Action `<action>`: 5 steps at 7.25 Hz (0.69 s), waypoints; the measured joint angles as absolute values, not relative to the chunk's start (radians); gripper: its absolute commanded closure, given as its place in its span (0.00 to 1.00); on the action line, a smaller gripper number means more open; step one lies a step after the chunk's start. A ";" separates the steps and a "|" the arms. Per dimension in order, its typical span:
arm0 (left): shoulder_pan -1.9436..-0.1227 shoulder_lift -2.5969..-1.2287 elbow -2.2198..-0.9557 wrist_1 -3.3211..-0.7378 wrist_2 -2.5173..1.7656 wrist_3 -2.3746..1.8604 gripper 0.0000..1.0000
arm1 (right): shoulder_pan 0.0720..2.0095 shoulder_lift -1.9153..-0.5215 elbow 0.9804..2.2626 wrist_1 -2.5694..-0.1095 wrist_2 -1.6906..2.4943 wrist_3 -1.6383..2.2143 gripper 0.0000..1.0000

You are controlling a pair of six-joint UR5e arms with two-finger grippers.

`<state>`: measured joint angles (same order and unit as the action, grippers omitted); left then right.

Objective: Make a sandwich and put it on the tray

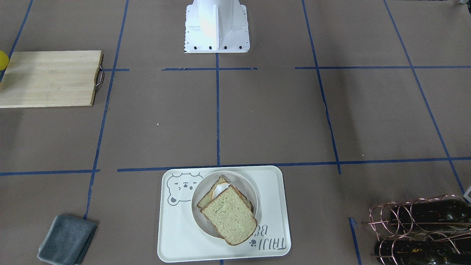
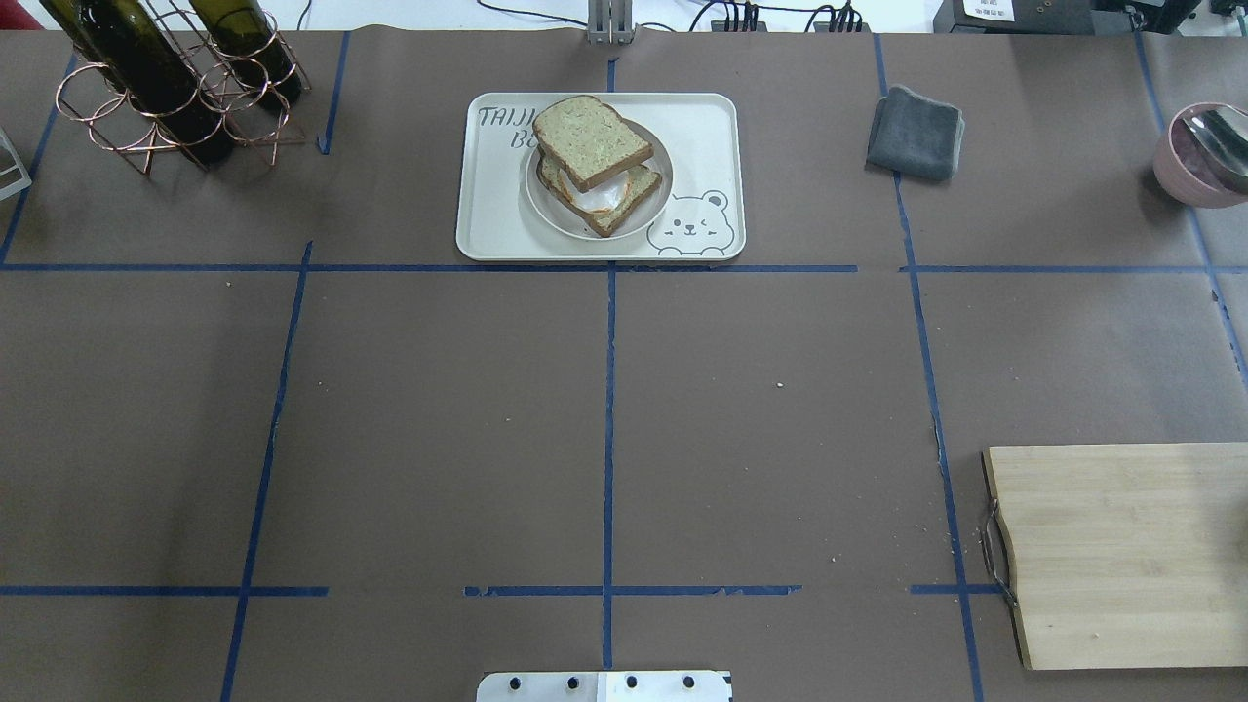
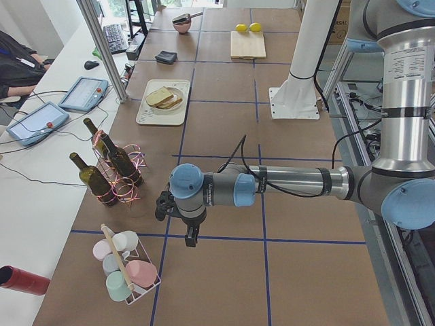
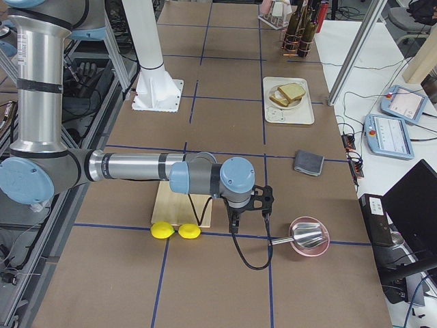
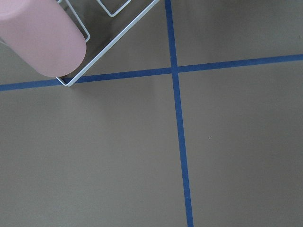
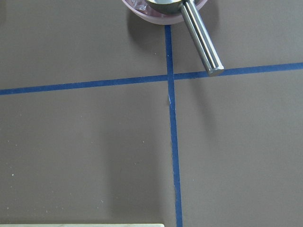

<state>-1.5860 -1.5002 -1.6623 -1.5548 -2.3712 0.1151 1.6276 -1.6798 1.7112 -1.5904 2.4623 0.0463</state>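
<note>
The sandwich (image 1: 228, 211) lies in a small round white dish (image 2: 546, 205) on the cream tray (image 1: 176, 235) with the bear drawing. The top slice sits skewed, and white egg shows between the slices. The sandwich also shows in the overhead view (image 2: 595, 146). Both arms are away from the tray. My left gripper (image 3: 192, 238) hangs over the table near a cup rack. My right gripper (image 4: 249, 219) hangs near a pink bowl. Both show only in the side views, so I cannot tell whether they are open or shut.
A wooden cutting board (image 2: 1121, 556) lies near the robot's right. A grey cloth (image 2: 915, 134) lies right of the tray. A copper wine rack (image 2: 166, 88) with bottles stands far left. A pink bowl (image 4: 311, 238) holds a metal scoop. Two lemons (image 4: 175, 231) lie by the board.
</note>
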 measured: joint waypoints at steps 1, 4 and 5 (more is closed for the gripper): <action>-1.586 -1.500 -1.663 -1.554 -2.371 0.115 0.00 | 1.631 -1.684 1.695 -1.561 2.462 0.041 0.00; -1.586 -1.500 -1.664 -1.554 -2.370 0.115 0.00 | 1.632 -1.687 1.684 -1.531 2.459 0.044 0.00; -1.586 -1.500 -1.664 -1.554 -2.370 0.115 0.00 | 1.632 -1.687 1.683 -1.530 2.459 0.045 0.00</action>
<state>-1.5861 -1.5002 -1.6643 -1.5539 -2.3700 0.1151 1.6321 -1.6873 1.6827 -1.5299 2.4590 0.0452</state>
